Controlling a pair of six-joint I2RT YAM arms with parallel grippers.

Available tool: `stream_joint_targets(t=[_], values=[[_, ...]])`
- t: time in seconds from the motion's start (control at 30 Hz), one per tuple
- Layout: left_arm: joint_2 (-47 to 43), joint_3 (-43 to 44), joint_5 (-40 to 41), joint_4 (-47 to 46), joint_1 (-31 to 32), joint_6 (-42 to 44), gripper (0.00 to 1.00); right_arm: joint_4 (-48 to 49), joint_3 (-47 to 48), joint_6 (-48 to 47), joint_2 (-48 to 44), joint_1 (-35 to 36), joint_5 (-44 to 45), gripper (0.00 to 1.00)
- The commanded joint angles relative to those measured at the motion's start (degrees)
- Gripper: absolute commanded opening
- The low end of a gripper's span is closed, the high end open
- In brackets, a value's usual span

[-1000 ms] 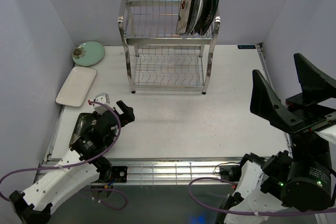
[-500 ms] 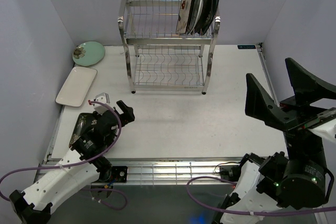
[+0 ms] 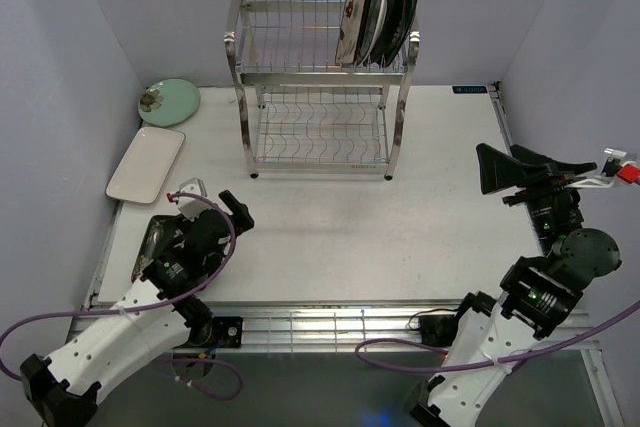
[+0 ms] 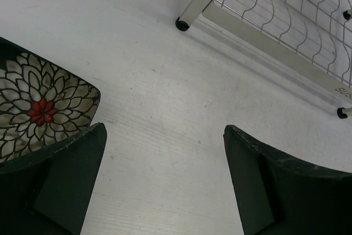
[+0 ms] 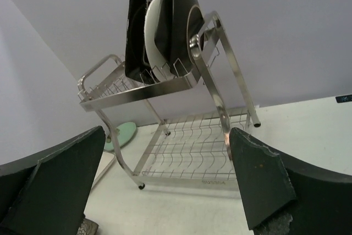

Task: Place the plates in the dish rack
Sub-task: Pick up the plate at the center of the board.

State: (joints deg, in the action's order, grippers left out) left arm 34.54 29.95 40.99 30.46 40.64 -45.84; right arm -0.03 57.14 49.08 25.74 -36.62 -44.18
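The dish rack stands at the back of the table; several plates stand upright at the right end of its top tier. A pale green round plate and a white rectangular plate lie at the far left. A dark floral square plate lies partly under my left arm. My left gripper is open and empty, low over the table, its left finger over that plate's edge. My right gripper is open and empty at the right, facing the rack.
The rack's lower tier holds nothing. Grey walls close the table at left, back and right. The right wrist view also shows the racked plates and the pale green plate.
My right gripper has dropped away from the camera and now sits lower at the right, aimed at the rack. My left arm has barely shifted.
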Motion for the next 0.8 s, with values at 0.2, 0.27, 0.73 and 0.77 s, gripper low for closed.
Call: stream_joint_targets(t=[0.2, 0.27, 0.73, 0.77], values=[[5.60, 2.03, 4.97, 5.05, 0.14, -6.70, 0.98, -5.59, -10.38, -6.89, -3.50, 0.06, -4.07, 1.00], [7.46, 2.82, 5.41, 6.19, 0.14, -7.33, 0.98, -6.03, -13.88, -7.68, -3.41, 0.06, -4.77, 1.00], [18.89, 7.22, 7.70, 10.50, 0.14, -9.61, 0.98, -7.17, -26.38, -12.43, -5.35, 0.15, -6.27, 1.00], [18.28, 7.22, 7.79, 10.50, 0.14, -9.70, 0.98, -7.09, -26.47, -12.43, -5.00, 0.23, -6.96, 1.00]])
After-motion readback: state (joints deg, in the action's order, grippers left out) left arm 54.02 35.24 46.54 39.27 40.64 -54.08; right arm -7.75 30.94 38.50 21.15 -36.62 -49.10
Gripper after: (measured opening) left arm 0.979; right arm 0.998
